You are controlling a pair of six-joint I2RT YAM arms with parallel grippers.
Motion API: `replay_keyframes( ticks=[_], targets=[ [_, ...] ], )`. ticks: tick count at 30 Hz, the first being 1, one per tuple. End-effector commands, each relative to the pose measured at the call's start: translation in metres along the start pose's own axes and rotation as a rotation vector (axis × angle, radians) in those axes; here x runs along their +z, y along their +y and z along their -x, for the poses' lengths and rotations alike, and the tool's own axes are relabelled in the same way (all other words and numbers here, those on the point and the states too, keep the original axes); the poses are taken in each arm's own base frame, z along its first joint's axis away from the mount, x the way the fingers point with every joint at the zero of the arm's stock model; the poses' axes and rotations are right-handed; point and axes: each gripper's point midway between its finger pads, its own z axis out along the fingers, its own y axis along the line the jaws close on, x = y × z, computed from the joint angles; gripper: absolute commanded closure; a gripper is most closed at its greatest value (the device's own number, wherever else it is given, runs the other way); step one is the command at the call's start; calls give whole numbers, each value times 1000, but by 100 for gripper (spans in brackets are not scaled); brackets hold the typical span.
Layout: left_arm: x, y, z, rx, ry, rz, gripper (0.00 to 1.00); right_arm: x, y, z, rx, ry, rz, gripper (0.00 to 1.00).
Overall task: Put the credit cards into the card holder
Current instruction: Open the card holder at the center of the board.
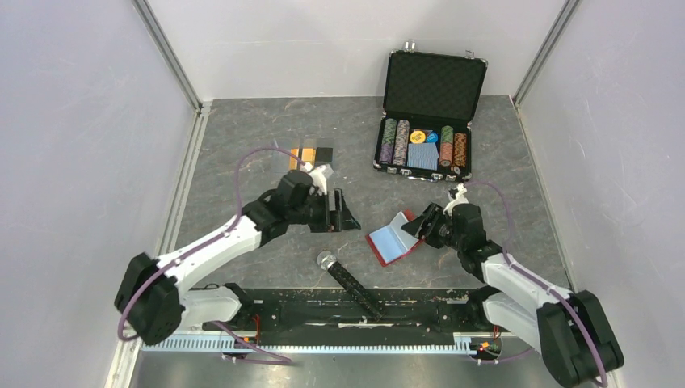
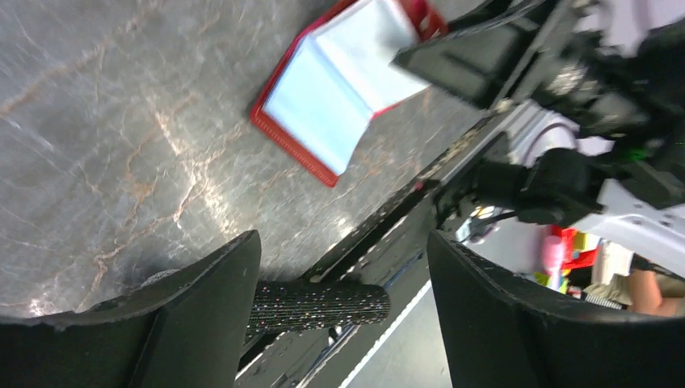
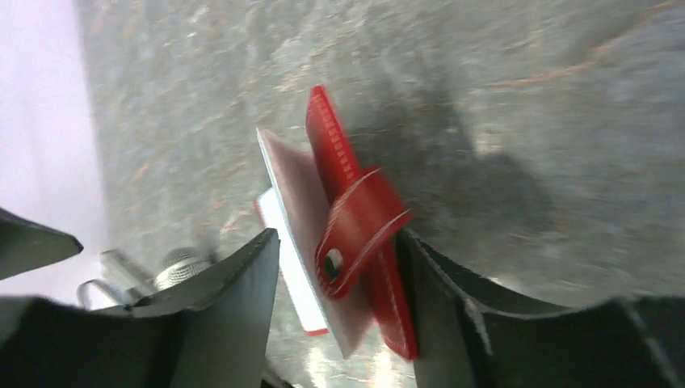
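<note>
Your open, foam-lined poker-chip case (image 1: 436, 85) at the back, just right of centre, holds rows of striped chips (image 1: 396, 141) and a blue card deck (image 1: 422, 155). The red card holder (image 1: 389, 242) lies open near centre, blue-grey sleeves up; the right gripper (image 1: 415, 225) has its jaws straddling the tabbed edge, can't tell if clamped. Left gripper (image 1: 343, 212) gapes empty, and the glossy orange and black credit cards (image 1: 311, 153) lie flat just beyond it.

The left arm (image 1: 218, 242) hides the near edge of the credit cards (image 1: 323, 153).
</note>
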Motion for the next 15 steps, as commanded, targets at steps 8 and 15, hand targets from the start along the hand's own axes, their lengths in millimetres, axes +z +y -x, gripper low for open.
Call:
replay_keyframes(
  ticks=[8, 15],
  targets=[
    [69, -7, -47, 11, 187, 79, 33, -44, -39, 55, -257, -179, -370, 3],
    [103, -9, -54, 7, 224, 126, 43, -41, 0, 55, -379, -60, -233, 15]
  ],
)
